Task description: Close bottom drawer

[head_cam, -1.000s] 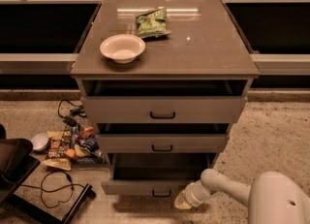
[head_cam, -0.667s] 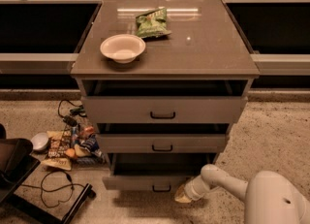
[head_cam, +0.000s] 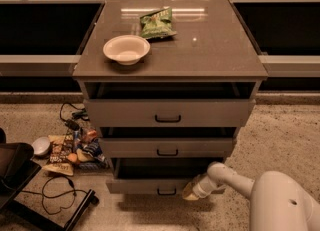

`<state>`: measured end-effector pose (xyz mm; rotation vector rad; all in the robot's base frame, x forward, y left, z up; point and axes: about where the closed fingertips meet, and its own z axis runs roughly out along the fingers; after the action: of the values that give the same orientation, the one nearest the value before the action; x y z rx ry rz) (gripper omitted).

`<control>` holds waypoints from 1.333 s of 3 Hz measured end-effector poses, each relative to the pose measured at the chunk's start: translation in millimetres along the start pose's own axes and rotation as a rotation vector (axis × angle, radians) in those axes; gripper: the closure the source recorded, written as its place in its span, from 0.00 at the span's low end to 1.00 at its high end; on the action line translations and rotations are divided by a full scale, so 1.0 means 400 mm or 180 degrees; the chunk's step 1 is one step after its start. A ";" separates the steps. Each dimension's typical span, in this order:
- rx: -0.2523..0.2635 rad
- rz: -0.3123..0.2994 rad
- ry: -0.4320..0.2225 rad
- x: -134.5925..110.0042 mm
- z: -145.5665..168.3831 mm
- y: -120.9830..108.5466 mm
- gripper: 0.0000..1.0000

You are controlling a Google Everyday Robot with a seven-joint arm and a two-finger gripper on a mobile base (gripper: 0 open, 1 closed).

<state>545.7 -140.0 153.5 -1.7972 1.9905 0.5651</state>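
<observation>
Our worry here: the claw [head_cam: 190, 191] sits at the right end of the bottom drawer [head_cam: 142, 185], right of its handle [head_cam: 166, 191], so an off-centre shove could skew the drawer and jam it, or slip off the edge. That drawer hangs partly out at the cabinet's [head_cam: 215, 50] foot, and the claw seems to touch its front, carrying nothing we can see; how far it is spread we cannot tell.

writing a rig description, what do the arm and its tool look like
The arm is smooth, glossy white, a rounded tube widening into a bulbous shell; no cables or markings show. The tool, at the right end of the bottom drawer, is a small yellowish-tan tip.
</observation>
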 end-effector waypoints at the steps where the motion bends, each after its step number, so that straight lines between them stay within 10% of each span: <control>1: 0.0061 -0.0042 0.0017 -0.002 -0.011 -0.033 1.00; 4: 0.0298 -0.0068 0.0078 0.008 -0.052 -0.183 1.00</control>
<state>617.9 -160.8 167.0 -1.7751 1.9773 0.4381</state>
